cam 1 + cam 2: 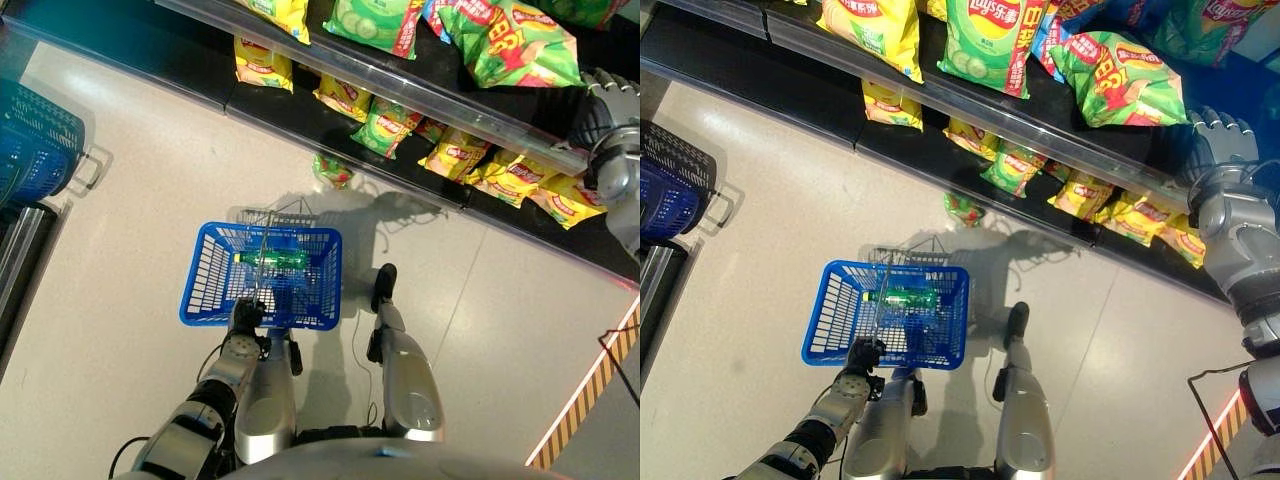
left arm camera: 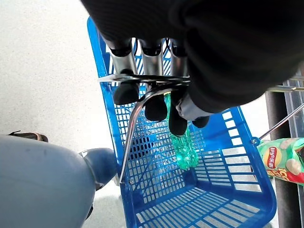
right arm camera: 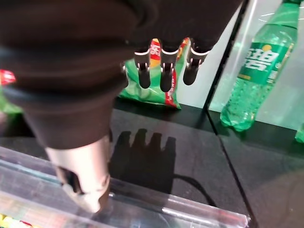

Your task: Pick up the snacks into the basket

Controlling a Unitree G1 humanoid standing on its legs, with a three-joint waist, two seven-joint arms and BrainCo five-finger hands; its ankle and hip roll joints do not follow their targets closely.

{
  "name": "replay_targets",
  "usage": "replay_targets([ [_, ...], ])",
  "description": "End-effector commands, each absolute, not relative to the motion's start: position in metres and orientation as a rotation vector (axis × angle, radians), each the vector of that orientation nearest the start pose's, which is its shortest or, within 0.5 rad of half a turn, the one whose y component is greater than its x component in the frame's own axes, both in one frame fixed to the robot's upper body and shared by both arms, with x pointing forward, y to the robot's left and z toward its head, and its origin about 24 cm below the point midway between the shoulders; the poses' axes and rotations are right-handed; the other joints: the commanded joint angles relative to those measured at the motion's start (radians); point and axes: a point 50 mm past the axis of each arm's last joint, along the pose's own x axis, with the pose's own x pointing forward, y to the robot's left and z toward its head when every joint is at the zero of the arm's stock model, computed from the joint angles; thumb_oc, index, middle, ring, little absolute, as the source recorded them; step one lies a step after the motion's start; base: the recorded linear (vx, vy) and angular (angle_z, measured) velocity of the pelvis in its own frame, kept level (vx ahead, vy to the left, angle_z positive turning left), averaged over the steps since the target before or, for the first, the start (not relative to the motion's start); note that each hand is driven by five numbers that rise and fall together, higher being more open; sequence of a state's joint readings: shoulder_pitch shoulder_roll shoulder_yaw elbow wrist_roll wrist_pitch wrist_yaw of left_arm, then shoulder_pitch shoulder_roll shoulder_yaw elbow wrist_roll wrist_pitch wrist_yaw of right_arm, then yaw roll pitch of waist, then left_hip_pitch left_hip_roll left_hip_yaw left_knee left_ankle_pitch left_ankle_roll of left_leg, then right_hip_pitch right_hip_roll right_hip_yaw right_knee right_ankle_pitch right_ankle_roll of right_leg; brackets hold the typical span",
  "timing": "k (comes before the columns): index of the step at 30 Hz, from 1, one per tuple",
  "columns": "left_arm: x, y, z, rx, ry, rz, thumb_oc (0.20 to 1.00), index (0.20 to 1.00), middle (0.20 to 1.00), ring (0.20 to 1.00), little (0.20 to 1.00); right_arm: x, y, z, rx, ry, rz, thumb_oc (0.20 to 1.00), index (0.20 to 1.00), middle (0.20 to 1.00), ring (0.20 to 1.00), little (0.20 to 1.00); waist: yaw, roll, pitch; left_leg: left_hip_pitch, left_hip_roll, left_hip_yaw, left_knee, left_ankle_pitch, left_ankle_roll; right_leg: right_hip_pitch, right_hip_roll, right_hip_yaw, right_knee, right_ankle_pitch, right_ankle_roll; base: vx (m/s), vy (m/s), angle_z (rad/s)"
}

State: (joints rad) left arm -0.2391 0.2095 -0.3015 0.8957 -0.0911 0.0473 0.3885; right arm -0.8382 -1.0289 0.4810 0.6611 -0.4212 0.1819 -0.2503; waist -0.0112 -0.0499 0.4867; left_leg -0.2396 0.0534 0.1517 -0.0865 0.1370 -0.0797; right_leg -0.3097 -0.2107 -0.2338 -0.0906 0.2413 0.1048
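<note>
Blue plastic mesh basket (image 1: 215, 285) hangs low centre of the head view above the pale floor (image 1: 140, 190), carried by the left hand (image 1: 243, 318), whose dark-tipped fingers (image 2: 126, 90) are curled under the thin metal wire handle (image 2: 142, 80). Inside the basket lies a green plastic bottle (image 1: 272, 260) on its side. The right hand (image 1: 1217, 135) is at the upper right of the frame, raised against the black shelving (image 1: 140, 45); in its wrist view the fingers (image 3: 165, 71) hang slightly bent and apart, holding nothing, above a bare black shelf board, with a green snack bag (image 3: 149, 90) just past the fingertips and a green soda bottle (image 3: 254, 71) standing in front of the white back panel. Yellow and green snack bags (image 1: 515, 40) lie on the upper shelf, smaller yellow bags (image 1: 262, 62) along the lower one. One small green bag (image 1: 333, 170) lies on the floor below the shelf edge. A stack of dark blue baskets (image 1: 35, 145) sits at the left edge.
</note>
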Motion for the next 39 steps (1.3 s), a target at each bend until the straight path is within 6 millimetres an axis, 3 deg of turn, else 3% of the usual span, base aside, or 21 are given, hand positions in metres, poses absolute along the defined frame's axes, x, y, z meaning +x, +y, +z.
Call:
replay_targets([
  [1, 0.210, 0.187, -0.108, 0.463, 0.740, 0.194, 0.200, 0.200, 0.200, 0.200, 0.200, 0.352, -0.334, 0.260, -1.517, -0.108, -0.625, 1.000, 1.000, 1.000, 1.000, 1.000, 0.025, -0.048, -0.014, -0.017, -0.009, -0.020, 0.030, -0.065, -0.005, 0.026, -0.083, -0.003, 0.045, -0.004, 0.134, 0.00, 0.000, 0.00],
  [10, 0.208, 0.187, -0.110, 0.450, 0.756, 0.223, 0.200, 0.200, 0.200, 0.200, 0.200, 0.351, -0.314, 0.263, -1.325, -0.256, -0.645, 1.000, 1.000, 1.000, 1.000, 1.000, 0.026, -0.046, -0.013, -0.023, -0.010, -0.023, 0.033, -0.067, -0.001, 0.026, -0.084, -0.008, 0.043, -0.005, 0.135, 0.00, 0.002, 0.01],
  [13, 0.208, 0.187, -0.111, 0.446, 0.764, 0.236, 0.200, 0.200, 0.200, 0.200, 0.200, 0.348, -0.307, 0.256, -1.244, -0.301, -0.646, 1.000, 1.000, 1.000, 1.000, 1.000, 0.023, -0.045, -0.012, -0.024, -0.009, -0.024, 0.032, -0.068, 0.000, 0.024, -0.084, -0.008, 0.043, -0.005, 0.135, 0.00, 0.000, 0.00],
  [14, 0.208, 0.185, -0.111, 0.440, 0.767, 0.245, 0.200, 0.200, 0.200, 0.200, 0.200, 0.341, -0.297, 0.243, -1.140, -0.353, -0.642, 1.000, 1.000, 1.000, 1.000, 1.000, 0.018, -0.044, -0.011, -0.023, -0.009, -0.023, 0.031, -0.069, 0.002, 0.023, -0.083, -0.008, 0.042, -0.007, 0.135, 0.00, 0.000, 0.00],
  [18, 0.211, 0.183, -0.108, 0.442, 0.757, 0.261, 0.200, 0.200, 0.200, 0.200, 0.200, 0.328, -0.288, 0.219, -1.056, -0.386, -0.649, 1.000, 1.000, 1.000, 1.000, 1.000, 0.010, -0.040, -0.009, -0.025, -0.008, -0.019, 0.031, -0.071, 0.005, 0.022, -0.083, -0.010, 0.041, -0.009, 0.135, 0.00, 0.000, 0.00],
  [29, 0.209, 0.196, -0.109, 0.472, 0.779, 0.316, 0.200, 0.200, 0.200, 0.200, 0.200, 0.282, -0.305, 0.163, -0.862, -0.287, -0.755, 1.000, 1.000, 1.000, 1.000, 1.000, -0.015, -0.041, -0.023, -0.014, -0.010, -0.012, 0.028, -0.079, 0.009, 0.021, -0.084, -0.003, 0.043, -0.016, 0.136, 0.00, 0.000, 0.00],
  [39, 0.204, 0.202, -0.112, 0.494, 0.804, 0.345, 0.200, 0.200, 0.200, 0.200, 0.200, 0.258, -0.298, 0.157, -0.786, -0.342, -0.785, 1.000, 1.000, 1.000, 1.000, 1.000, -0.037, -0.043, -0.030, -0.012, -0.009, -0.008, 0.028, -0.080, 0.010, 0.013, -0.083, 0.010, 0.049, -0.019, 0.136, 0.00, -0.002, -0.02],
])
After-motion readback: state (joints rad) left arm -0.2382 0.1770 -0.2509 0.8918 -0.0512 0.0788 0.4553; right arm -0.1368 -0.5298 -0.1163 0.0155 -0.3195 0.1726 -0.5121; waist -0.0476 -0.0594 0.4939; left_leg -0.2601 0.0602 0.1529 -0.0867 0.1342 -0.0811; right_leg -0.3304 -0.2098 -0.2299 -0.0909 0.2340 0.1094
